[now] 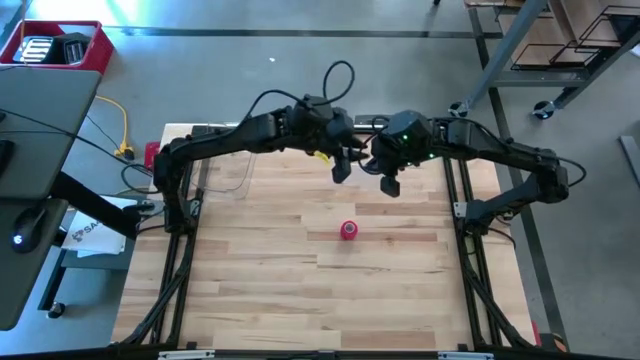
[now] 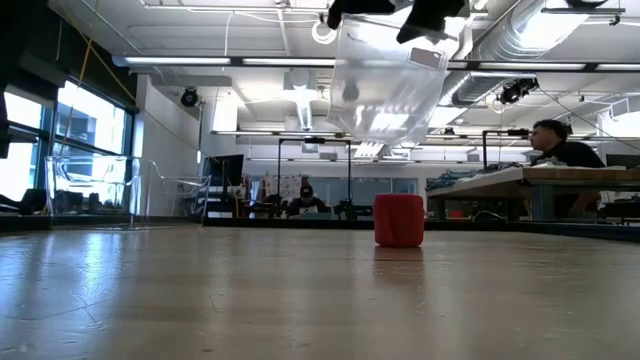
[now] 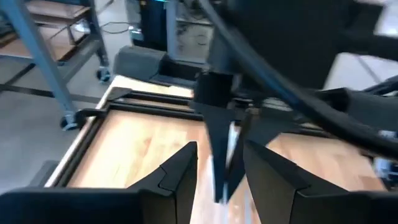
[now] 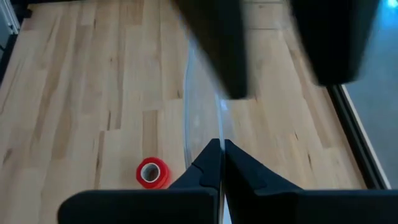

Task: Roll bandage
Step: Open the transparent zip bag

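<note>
Plainly, the bandage [image 1: 348, 231] stands rolled as a small red cylinder near the middle of the tabletop [image 1: 250, 290], touched by nothing. Both claws hang high toward the far edge, close together. The right claw [image 4: 219, 163] is pinched together on the edge of a clear plastic bag [image 2: 385, 85], which dangles below it. The left claw [image 3: 217, 171] stands apart around the bag's edge; its contact is blurred. In the low view both claws are cut off at the top.
</note>
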Robot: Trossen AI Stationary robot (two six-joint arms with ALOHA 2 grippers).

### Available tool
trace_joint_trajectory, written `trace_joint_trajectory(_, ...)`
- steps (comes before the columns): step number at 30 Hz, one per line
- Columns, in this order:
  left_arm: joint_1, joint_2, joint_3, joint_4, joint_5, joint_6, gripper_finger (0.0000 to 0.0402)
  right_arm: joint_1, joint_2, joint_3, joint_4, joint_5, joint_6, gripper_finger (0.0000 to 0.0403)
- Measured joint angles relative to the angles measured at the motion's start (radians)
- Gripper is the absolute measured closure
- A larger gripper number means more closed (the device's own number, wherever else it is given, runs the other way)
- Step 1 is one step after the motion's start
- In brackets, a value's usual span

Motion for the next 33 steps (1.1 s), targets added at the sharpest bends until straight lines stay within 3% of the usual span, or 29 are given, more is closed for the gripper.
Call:
trace_joint_trajectory(16, -0.029, -0.004, 0.0, -0.026, -0.067, -0.011, 0.0179, -0.002, -0.002, 0.0, 0.023, -0.01, 0.0, 0.0403)
trace_joint_trajectory(24, -0.049, 0.008, 0.0, -0.144, -0.121, 0.073, 0.0184, -0.002, -0.002, 0.0, 0.054, -0.017, 0.002, 0.0403)
trace_joint_trajectory(28, -0.049, 0.007, 0.0, -0.196, -0.185, 0.043, 0.0192, -0.002, -0.002, 0.0, 0.056, -0.016, 0.002, 0.0403)
trace_joint_trajectory(33, -0.047, 0.007, 0.0, -0.196, -0.178, 0.004, 0.0205, 0.002, -0.002, 0.0, 0.056, -0.016, -0.011, 0.0403)
